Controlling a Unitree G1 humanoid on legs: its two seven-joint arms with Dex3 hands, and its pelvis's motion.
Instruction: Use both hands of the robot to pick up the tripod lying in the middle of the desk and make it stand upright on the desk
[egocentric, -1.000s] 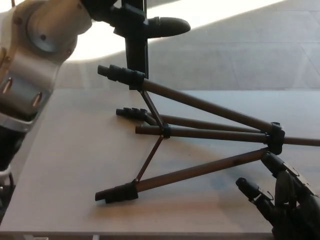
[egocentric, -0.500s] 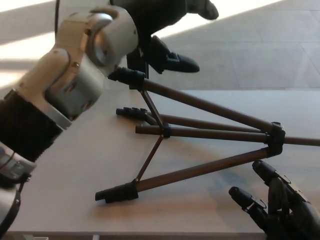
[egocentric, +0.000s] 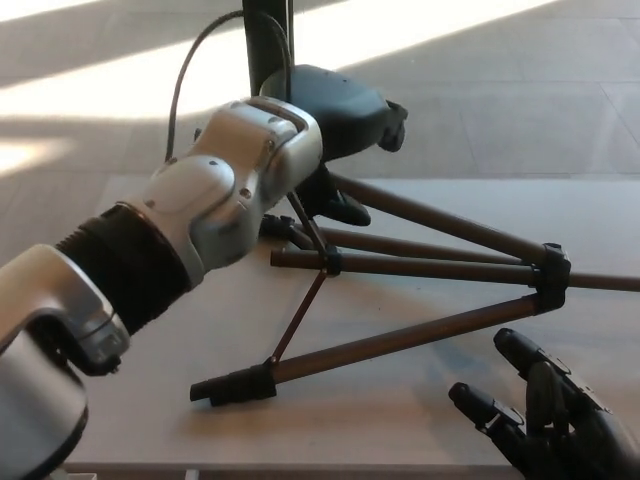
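Reach step: left robot hand over upper leg of dark brown metal tripod, grip unclear; right robot hand spread below hub. Next: clasp both.

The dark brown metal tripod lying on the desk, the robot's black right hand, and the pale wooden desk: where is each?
dark brown metal tripod (egocentric: 420, 268): head view, on its centre column.
black right hand (egocentric: 555, 425): head view, at the base of its spread fingers.
pale wooden desk (egocentric: 150, 400): head view, on bare top near the front edge.

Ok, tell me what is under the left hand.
Under the left hand, the tripod has its upper leg running out toward the right over the desk. That leg's foot end is covered by the hand and wrist.
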